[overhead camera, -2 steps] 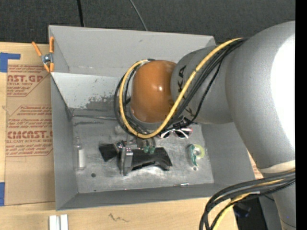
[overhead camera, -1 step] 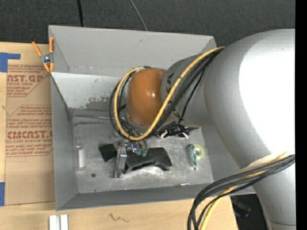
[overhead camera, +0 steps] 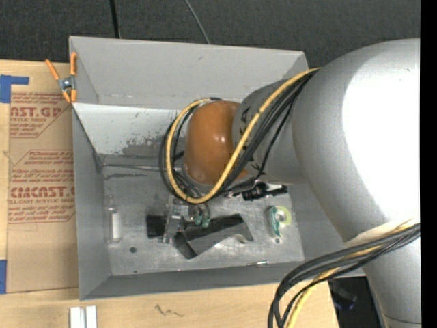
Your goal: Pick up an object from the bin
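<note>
Grey sloping walls of the bin (overhead camera: 130, 125) are seen closing round a small flat floor. The arm is lowered over its middle from the view's right, and much of the wrist is hidden by the orange cover (overhead camera: 208, 145). The jaws are placed low over the floor, with a black block (overhead camera: 156, 225) just beside them to the view's left and the near end of a dark bar (overhead camera: 217, 232) below them. Whether they are spread or pressed together cannot be told. The bar's long axis is laid across the view, rising slightly rightward. Open floor is left toward a clear vial (overhead camera: 114, 224) near the left wall, and a green-and-white ring (overhead camera: 278, 219) lies well apart on the right.
</note>
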### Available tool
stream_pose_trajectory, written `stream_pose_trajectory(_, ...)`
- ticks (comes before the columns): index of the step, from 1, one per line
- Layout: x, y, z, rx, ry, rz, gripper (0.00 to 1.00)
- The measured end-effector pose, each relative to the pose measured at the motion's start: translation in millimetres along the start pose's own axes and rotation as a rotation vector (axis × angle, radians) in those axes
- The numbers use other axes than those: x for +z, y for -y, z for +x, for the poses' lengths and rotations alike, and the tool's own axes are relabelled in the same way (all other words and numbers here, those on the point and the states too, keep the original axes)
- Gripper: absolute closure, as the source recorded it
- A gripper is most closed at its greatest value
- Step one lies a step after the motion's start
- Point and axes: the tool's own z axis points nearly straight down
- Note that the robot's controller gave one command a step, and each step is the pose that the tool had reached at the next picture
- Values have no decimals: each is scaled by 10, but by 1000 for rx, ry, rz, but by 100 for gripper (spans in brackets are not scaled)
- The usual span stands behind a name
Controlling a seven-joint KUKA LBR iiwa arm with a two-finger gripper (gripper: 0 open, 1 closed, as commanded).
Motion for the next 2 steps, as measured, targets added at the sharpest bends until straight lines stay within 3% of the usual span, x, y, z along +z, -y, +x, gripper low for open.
stream_pose_trajectory(2, -8, -1, 0, 0, -2, 1, 100)
